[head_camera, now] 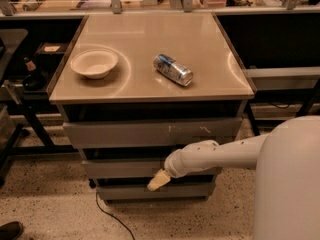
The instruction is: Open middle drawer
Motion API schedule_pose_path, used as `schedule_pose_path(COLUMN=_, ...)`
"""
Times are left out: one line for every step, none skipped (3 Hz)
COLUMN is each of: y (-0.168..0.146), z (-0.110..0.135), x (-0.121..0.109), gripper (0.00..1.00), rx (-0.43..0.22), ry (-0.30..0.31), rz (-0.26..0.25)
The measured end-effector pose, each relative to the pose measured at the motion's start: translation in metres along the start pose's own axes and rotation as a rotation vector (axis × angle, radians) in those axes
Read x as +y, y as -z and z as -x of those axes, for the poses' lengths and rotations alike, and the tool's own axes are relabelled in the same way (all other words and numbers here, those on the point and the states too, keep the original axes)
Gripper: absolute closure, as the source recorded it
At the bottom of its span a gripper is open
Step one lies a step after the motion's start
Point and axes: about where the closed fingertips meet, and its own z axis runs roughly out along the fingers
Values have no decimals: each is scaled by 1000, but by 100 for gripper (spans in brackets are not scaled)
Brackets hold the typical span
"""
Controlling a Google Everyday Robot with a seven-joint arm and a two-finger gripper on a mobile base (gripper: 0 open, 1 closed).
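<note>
**Gripper low at the middle drawer's front**

The gripper (159, 180) reaches in from the right, beneath the table (210, 49); whether it is open or closed cannot be told. The middle drawer (120, 168), its long front running left to right, lies just above and beyond the tip. Opening it likely means pulling toward the near side.

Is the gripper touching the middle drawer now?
Cannot tell. In the camera view the gripper overlaps the lower edge of the middle drawer, but neither contact nor a gap shows plainly.
</note>
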Motion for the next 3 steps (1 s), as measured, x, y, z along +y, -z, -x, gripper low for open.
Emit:
schedule_pose_path(y=-14, z=7, x=-1, gripper=0, rx=-4, ry=24, rz=10)
schedule_pose_path(y=-33, z=9, x=6, gripper=0, rx=17, ry=54, rz=36)
schedule_pose_path(y=-41, z=5, x=12, gripper=0, rx=49, ry=70, rz=55)
